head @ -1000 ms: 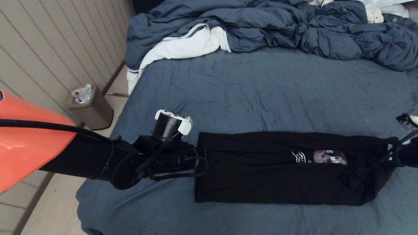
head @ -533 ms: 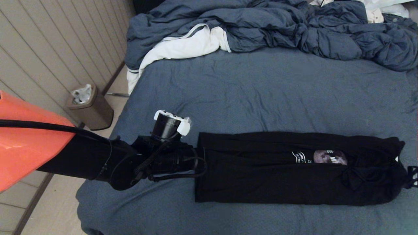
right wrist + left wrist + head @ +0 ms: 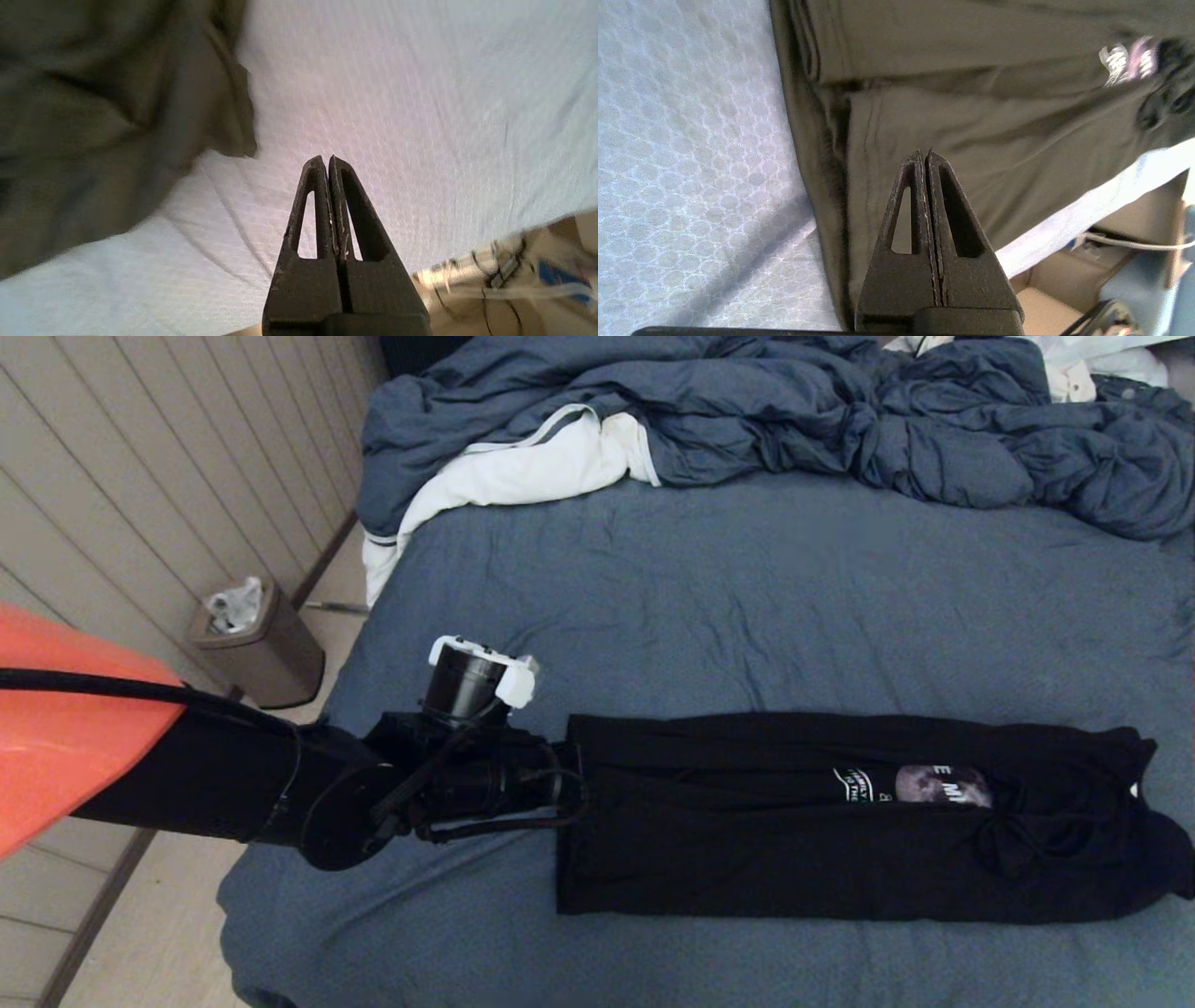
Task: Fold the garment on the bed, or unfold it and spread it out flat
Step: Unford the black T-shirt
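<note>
The garment (image 3: 747, 840), a black T-shirt, lies folded into a long narrow strip across the near part of the bed (image 3: 747, 597). A slice of its moon print and white lettering (image 3: 920, 785) shows toward the right end. My left arm (image 3: 467, 784) reaches in from the left to the shirt's left hem. The left gripper (image 3: 924, 154) is shut with nothing in it, hovering just over the hem (image 3: 817, 154). My right gripper (image 3: 326, 158) is out of the head view. It is shut and empty above bare sheet (image 3: 420, 116), beside the shirt's rumpled right end (image 3: 117, 116).
A rumpled blue-grey duvet (image 3: 840, 420) and a white cloth with grey trim (image 3: 523, 467) lie along the far side of the bed. A lined waste bin (image 3: 257, 639) stands on the floor by the panelled wall, off the bed's left edge.
The right gripper has pulled away to the right, out of the head view, leaving the shirt's right end lying on the sheet. The left arm has drawn slightly back to the left.
</note>
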You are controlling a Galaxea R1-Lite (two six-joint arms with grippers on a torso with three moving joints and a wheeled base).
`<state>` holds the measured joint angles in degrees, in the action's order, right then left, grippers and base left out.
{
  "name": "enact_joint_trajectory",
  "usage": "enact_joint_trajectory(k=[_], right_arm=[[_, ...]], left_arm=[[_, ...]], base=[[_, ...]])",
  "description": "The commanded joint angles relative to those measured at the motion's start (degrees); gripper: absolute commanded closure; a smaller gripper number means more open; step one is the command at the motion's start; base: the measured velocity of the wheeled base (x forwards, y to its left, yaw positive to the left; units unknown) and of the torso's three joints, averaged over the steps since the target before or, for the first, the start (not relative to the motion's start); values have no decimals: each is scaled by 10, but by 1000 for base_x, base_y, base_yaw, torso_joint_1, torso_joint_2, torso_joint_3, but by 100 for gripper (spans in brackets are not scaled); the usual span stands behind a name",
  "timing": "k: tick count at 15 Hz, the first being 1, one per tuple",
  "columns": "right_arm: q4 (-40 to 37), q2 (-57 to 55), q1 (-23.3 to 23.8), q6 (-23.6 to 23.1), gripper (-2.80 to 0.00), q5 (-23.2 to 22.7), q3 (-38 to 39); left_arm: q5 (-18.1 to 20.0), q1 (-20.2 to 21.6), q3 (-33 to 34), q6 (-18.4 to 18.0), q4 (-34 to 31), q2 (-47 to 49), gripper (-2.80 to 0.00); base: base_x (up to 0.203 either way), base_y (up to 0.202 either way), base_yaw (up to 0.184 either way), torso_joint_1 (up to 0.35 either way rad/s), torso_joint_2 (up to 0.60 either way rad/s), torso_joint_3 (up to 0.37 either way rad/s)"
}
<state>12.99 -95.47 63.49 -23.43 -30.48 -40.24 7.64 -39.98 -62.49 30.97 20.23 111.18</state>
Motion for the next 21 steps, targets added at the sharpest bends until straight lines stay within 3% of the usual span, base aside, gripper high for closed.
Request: enact_joint_trajectory(k=[1, 4, 6, 9, 11, 12, 15, 18, 21], right_arm=[[-6, 53, 8, 0, 0, -39, -6], [-88, 80, -57, 29, 0, -74, -73], [-181, 87, -122, 104, 0, -95, -169], [-290, 71, -240, 241, 0, -132, -329], [-338, 38, -318, 296, 0, -139, -422], [-358, 20, -354, 320, 0, -140, -460], [-377, -30, -426, 357, 0, -135, -528], [-379, -73, -455, 373, 0, -109, -585], [-377, -82, -459, 374, 0, -108, -590]], left_arm=[[5, 12, -3, 21, 1, -28, 0], [40, 45, 8, 39, -3, -36, 0], [67, 57, 15, 65, 2, -27, 0], [89, 58, 23, 68, 25, -17, 0], [113, 58, 24, 67, 26, -4, 0], [114, 58, 26, 63, 26, 7, -280], [111, 58, 25, 62, 29, 32, -280], [97, 58, 23, 58, 44, 48, -280], [84, 58, 20, 56, 61, 67, -280]], base=[[0, 0, 0, 0, 0, 0], [0, 0, 0, 0, 0, 0], [0, 0, 0, 0, 0, 0], [0, 0, 0, 0, 0, 0], [0, 0, 0, 0, 0, 0], [0, 0, 0, 0, 0, 0], [0, 0, 0, 0, 0, 0], [0, 0, 0, 0, 0, 0], [0, 0, 0, 0, 0, 0]])
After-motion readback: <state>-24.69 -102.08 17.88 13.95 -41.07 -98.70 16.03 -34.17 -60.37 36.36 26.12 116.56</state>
